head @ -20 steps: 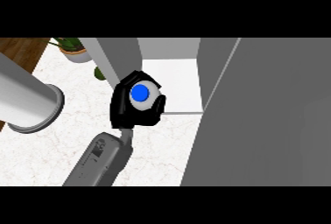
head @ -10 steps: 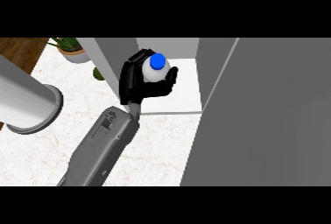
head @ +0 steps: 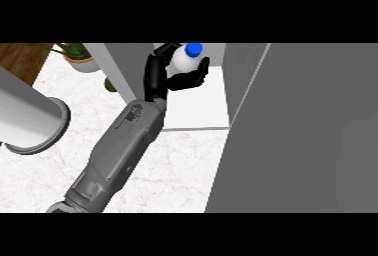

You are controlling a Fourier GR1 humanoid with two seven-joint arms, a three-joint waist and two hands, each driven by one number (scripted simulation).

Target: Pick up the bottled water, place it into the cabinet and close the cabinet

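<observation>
Bottled water (head: 183, 62) sat in the grasp of my left hand (head: 156, 75), the black fingers (head: 189, 80) curled round the lower side of its white body and the thumb (head: 164, 49) hooked over the other side, so the bottle was pinched between them. Its blue cap (head: 193, 49) showed clear above the fingers, pointing toward the far edge of the view and leaning a little to the right. My grey forearm (head: 122, 145) ran up from the lower left, across the counter (head: 44, 172) with its pale marbled top, and ended with the hand inside the mouth of the cabinet (head: 118, 62). The bottle was over the cabinet's white floor (head: 199, 107), near the back of the opening and between the grey side walls; whether its base touched that floor I could not tell, since my own fingers hid it. To the right the cabinet door (head: 310, 140) stood open, a broad grey panel filling most of that side of the view. At the left edge a big grey cylinder (head: 29, 120) lay across the counter, well apart from the bottle. Beyond it, at the top left, a potted plant (head: 77, 56) stood beside the cabinet's outer wall, with a strip of brown wood (head: 22, 59) next to it.
</observation>
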